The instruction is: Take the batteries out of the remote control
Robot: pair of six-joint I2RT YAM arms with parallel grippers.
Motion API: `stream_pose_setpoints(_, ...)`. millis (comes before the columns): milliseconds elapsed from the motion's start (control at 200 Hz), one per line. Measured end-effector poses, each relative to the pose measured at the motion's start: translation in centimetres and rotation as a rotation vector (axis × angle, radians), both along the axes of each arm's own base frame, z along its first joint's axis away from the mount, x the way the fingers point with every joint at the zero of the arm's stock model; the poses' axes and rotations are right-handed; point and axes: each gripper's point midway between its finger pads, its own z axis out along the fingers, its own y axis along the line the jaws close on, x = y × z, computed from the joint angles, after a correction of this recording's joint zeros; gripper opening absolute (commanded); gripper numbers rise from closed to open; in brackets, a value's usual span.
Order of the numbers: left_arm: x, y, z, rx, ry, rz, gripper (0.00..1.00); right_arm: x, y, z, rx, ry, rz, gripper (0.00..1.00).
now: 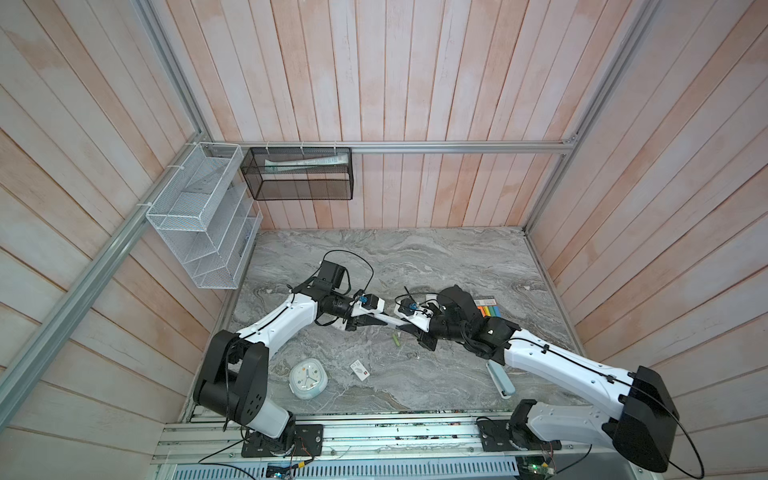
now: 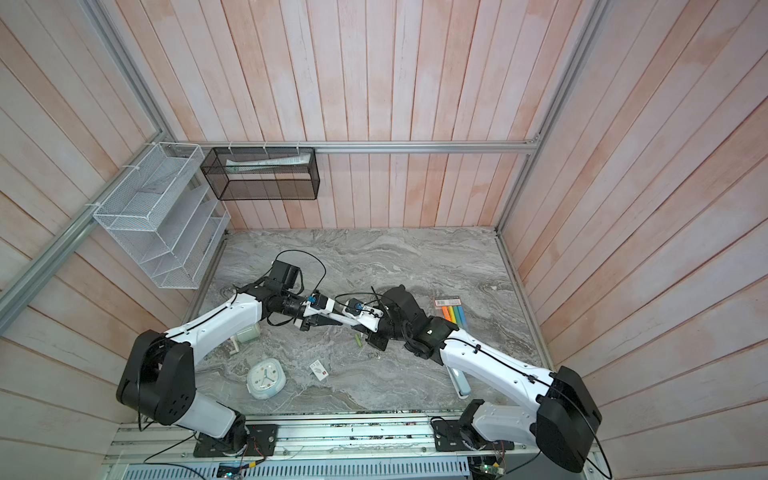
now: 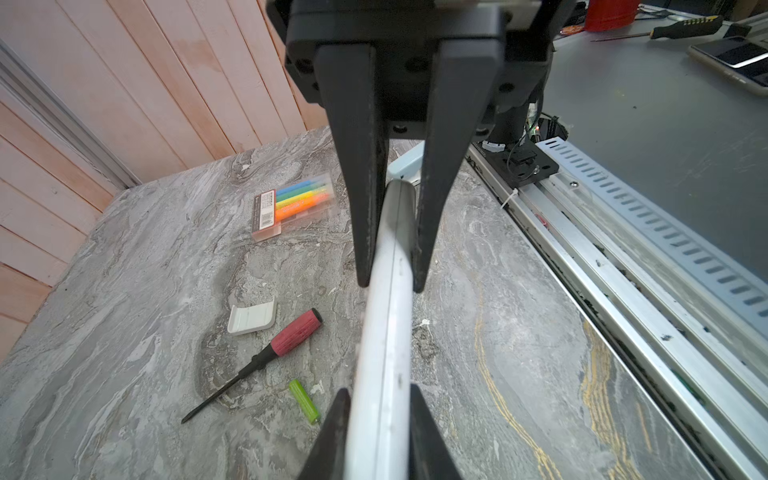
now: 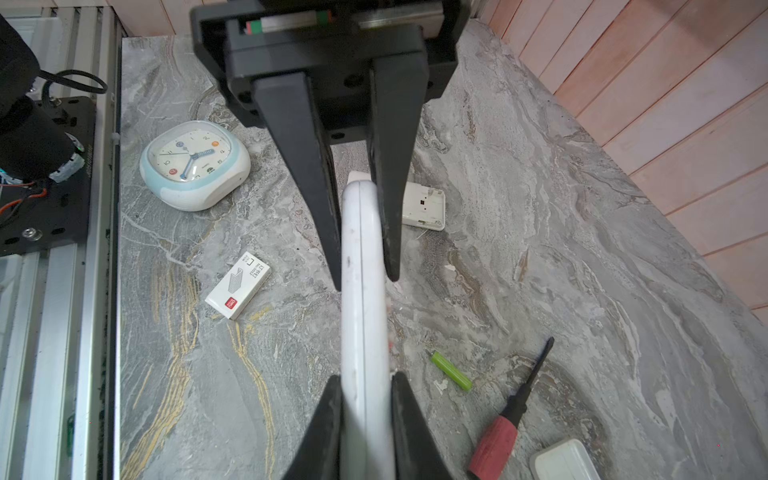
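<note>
marble; remote spans left claw to right claw.

1. Batteries: 1 seen, yellow-green battery, near centre of table.
2. Remotes: 2, both white: held remote, open-backed remote.
3. Battery cover: 1.
4. Screwdrivers: 2: red-handled screwdriver, black-yellow screwdriver off the table.
5. Clock: 1, 8 o'clock.
6. Staples box: 1, 7 o'clock.
7. Marker pack: 1, 3 o'clock.
8. Pale blue slim item, kind unclear: 1, 4 o'clock.
9. Wire baskets: 2: white basket, black basket, walls at 10–11 o'clock.
</note>
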Motion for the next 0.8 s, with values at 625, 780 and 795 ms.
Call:
stream_pose_setpoints(625, 2.9, 0.3, 0.7, 0.025, 0.184, 0.157, 0.00, 3.3, -2.3, 3.6, 0.109, -0.026, -0.225, 0.74)
stream_pose_setpoints(780, 4.0, 0.6, -0.1, 0.036, 0.270, 0.289, 0.00, 5.2, -4.9, 5.2, 0.185, -0.018, -0.338, 0.73)
stream_pose_setpoints(795, 4.0, 0.6, -0.2, 0.037, 0.278, 0.300, 0.00, 5.3, -5.2, 5.2, 0.193, -0.017, -0.346, 0.73)
